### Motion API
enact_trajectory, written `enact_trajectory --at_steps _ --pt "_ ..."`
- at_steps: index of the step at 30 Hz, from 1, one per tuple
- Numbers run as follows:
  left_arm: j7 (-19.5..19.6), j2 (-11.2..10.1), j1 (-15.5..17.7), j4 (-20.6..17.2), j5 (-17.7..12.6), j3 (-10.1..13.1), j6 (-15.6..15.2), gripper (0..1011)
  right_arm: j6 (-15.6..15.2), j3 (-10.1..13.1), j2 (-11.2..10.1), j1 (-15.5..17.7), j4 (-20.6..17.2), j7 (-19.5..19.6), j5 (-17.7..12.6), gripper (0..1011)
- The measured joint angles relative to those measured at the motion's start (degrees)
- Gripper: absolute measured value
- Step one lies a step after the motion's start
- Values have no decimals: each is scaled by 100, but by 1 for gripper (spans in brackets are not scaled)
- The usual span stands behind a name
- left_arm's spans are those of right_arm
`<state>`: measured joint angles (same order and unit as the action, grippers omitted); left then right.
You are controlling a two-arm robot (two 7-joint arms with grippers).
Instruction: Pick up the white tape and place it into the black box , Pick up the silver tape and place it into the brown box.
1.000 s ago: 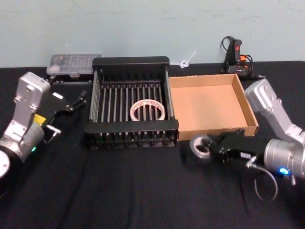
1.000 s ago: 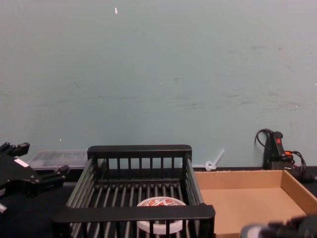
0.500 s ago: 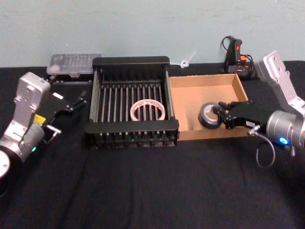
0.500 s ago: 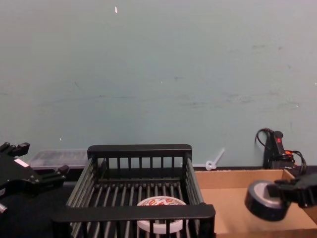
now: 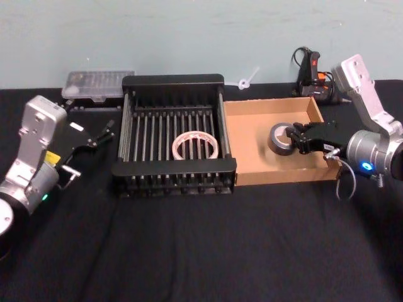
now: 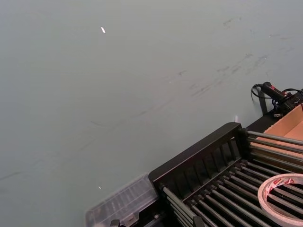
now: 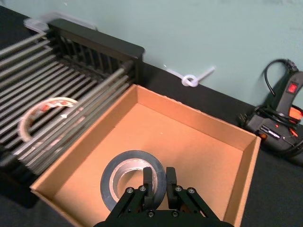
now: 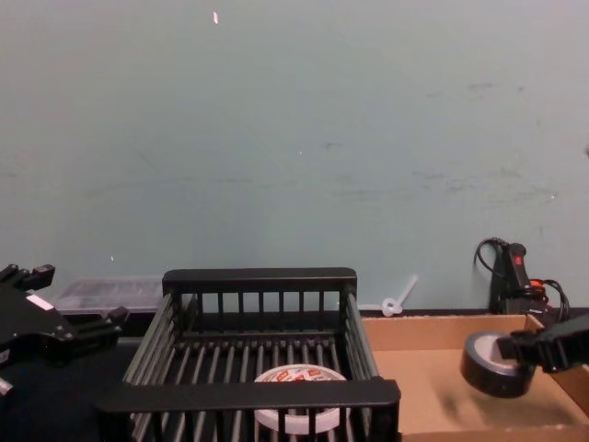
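Now the right end effector (image 5: 296, 138) has carried the silver tape (image 5: 281, 138) from the bench in front of the brown box (image 5: 252, 151), up over its near wall and farther in, so the roll hangs above the middle-right of the cardboard floor; it is clenched on the roll's wall, one finger inside the core and one outside, as the right wrist view shows (image 7: 158, 182). From the chest view the roll (image 8: 495, 364) seems to hover a little above the floor with its shadow beneath, so I judge the second placement to be nearly done, lacking a short descent and a release. The white tape (image 5: 195, 145) already lies flat on the slats of the black box (image 5: 173, 82), so that half looks finished. The left end effector (image 5: 94, 139) rests idle beside the crate, fingers spread. The silver tape is a small thick roll, dark grey outside with a paler grey core, held on a tilt.
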<state>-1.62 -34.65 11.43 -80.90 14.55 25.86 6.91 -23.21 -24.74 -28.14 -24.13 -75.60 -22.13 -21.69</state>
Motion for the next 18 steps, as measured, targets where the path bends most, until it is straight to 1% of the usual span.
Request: enact_trajectory --at_steps 3,8,11,18 --pt "0 0 0 0 0 0 0 1001 23 -7 95 -113 248 -5 73 171" --pt "0 0 0 0 0 0 0 1001 71 4 208 -212 491 -10 173 171" --pt "0 0 0 1 0 0 0 1001 86 11 235 -230 537 -11 208 171" --pt "0 0 0 0 0 0 0 1001 83 11 219 -223 508 -14 198 171"
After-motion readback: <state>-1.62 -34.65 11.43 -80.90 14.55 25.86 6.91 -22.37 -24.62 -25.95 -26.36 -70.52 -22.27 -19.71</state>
